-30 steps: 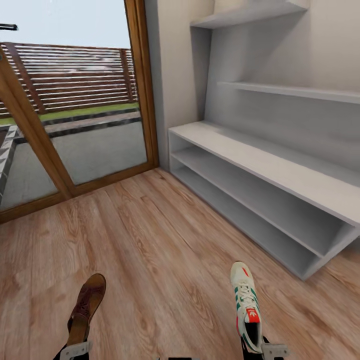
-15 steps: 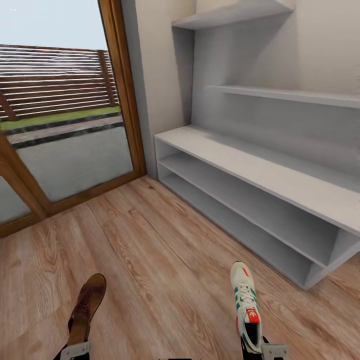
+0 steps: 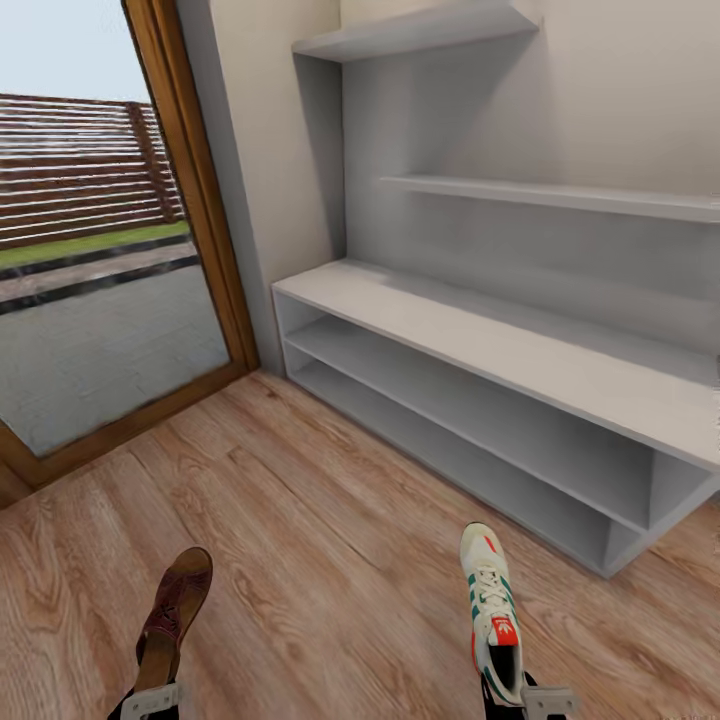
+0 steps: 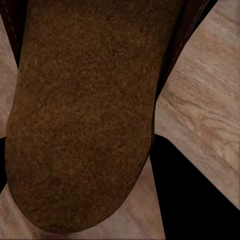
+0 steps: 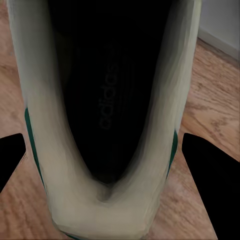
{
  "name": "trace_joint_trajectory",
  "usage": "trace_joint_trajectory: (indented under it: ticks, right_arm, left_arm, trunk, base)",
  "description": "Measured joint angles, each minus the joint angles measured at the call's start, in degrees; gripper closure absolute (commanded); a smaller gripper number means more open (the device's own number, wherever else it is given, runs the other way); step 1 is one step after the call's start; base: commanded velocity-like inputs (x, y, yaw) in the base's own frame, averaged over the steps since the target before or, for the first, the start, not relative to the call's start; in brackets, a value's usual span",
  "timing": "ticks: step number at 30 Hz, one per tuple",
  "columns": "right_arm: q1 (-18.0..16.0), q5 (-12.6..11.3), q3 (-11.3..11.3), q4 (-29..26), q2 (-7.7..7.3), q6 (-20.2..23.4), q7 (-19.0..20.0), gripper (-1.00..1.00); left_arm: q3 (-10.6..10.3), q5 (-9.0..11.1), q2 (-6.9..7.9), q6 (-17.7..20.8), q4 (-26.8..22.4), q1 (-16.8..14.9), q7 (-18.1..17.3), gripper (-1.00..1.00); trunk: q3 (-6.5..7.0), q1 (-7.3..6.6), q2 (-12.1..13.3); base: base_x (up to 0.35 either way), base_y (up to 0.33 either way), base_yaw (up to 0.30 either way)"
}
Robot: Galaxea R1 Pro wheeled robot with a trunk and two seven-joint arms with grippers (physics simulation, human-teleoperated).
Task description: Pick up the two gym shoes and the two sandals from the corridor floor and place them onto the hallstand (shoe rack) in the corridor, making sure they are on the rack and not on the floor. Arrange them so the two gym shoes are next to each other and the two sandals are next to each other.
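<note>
Gym shoe (image 3: 492, 610): white lace-up upper, green side stripes, red-orange tongue patch, held heel-first above the corridor floor (image 3: 320, 540) by the right gripper (image 3: 528, 703), pinched on the heel. Right wrist view: dark insole inside a pale rounded heel collar (image 5: 105, 200). Sandal (image 3: 172, 620): flat, dark-brown, grainy leather, brown insole, gripped at its heel end by the left gripper (image 3: 150, 703); its suede-like surface (image 4: 85, 115) lies close before the wrist camera. Floor: wood-grain planks. Hallstand (image 3: 500, 350): pale grey, two-tier, open, shelves bare, ahead on the right. Wood-framed glass door (image 3: 190, 190) beside it.
</note>
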Motion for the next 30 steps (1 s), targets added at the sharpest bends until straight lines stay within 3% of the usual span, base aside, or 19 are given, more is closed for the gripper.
trace_joint_trajectory:
  ticks: [19,30]
  right_arm:
    - [0.00,-0.06,0.00,0.02,0.07,0.05,0.02,1.00]
    - [0.00,-0.05,0.00,0.02,0.11,0.02,0.02,1.00]
  left_arm:
    - [0.00,0.00,0.03,0.00,0.00,0.00,0.00,1.00]
    - [0.01,0.00,0.06,0.00,0.00,0.00,0.00,1.00]
  trunk:
    - [0.02,0.01,0.00]
    - [0.02,0.02,0.00]
  base:
    - [0.162,0.282,-0.300]
    - [0.021,0.303,-0.300]
